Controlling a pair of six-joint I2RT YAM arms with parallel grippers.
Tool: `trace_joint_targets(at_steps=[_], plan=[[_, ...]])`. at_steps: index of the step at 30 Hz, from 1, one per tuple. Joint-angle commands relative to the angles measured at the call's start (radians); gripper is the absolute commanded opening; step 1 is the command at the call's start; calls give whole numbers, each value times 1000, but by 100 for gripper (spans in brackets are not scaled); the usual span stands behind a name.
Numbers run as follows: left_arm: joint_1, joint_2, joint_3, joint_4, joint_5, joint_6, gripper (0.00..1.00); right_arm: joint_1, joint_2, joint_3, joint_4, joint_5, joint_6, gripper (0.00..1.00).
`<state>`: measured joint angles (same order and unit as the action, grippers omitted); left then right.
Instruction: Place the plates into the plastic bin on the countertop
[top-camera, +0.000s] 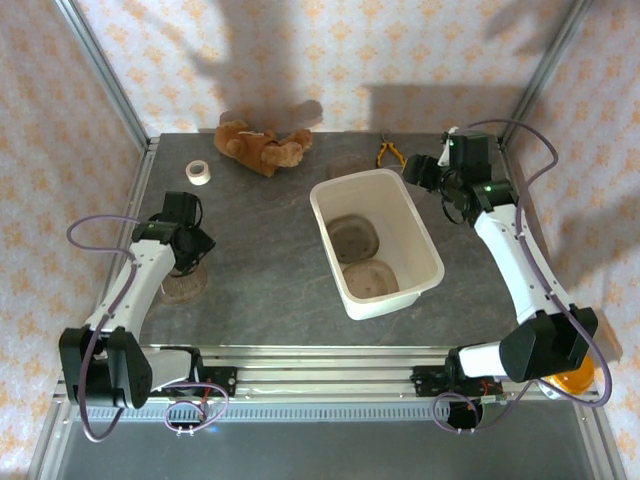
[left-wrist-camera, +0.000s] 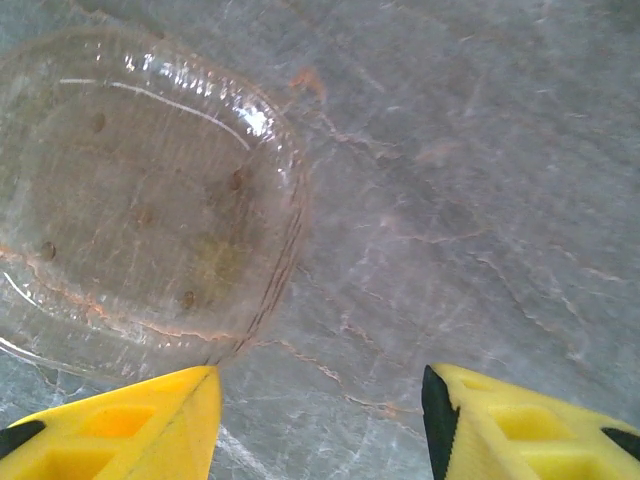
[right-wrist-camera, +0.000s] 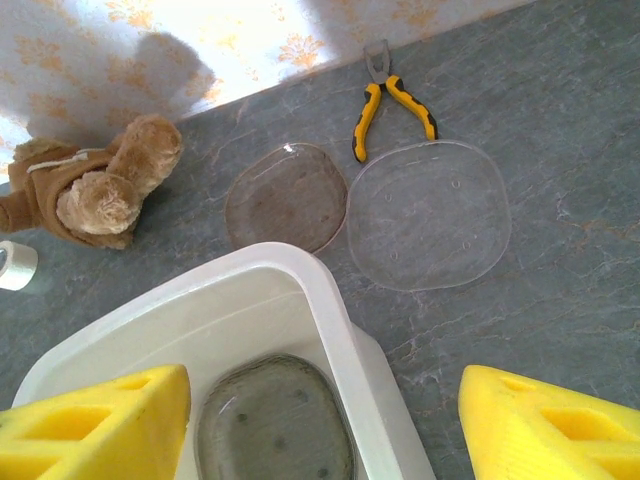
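The yellow fingers (left-wrist-camera: 130, 425) of the left gripper (left-wrist-camera: 320, 420) stand spread with nothing between them, low over the dark grey stone-look countertop (left-wrist-camera: 480, 200) at the rim of a round clear plastic plate (left-wrist-camera: 130, 200), probably so that one finger can go under its thin edge. The right gripper (right-wrist-camera: 320, 430), its fingers also apart and empty, hovers above the far end of the large white rectangular plastic bin (right-wrist-camera: 250, 300), where two clear plates (top-camera: 353, 238) lie flat. Two more clear plates (right-wrist-camera: 430, 215) wait on the countertop behind the bin, beside yellow-handled pliers (right-wrist-camera: 385, 105), so it seems three plates are left to move.
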<state>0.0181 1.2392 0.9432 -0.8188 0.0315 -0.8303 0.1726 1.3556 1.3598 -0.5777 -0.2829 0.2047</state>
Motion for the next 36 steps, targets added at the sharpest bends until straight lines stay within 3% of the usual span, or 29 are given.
trace_joint_targets(at_steps=[1,7,11,19,29,36], plan=[[7,49,11,-11,-84,-11,57,-7,-1,38,-31,-13,-24,71],[29,220,37,5,-55,63,58,-7,-16,32,-56,-8,-21,71],[31,278,40,80,-28,120,58,-7,-37,29,-72,6,-24,71],[29,416,101,63,-5,170,57,-7,-84,-13,-81,32,-19,71],[29,487,97,34,-47,201,53,-7,-99,-34,-87,34,-20,71],[29,508,80,32,-48,211,43,-7,-93,-33,-91,25,-20,71]])
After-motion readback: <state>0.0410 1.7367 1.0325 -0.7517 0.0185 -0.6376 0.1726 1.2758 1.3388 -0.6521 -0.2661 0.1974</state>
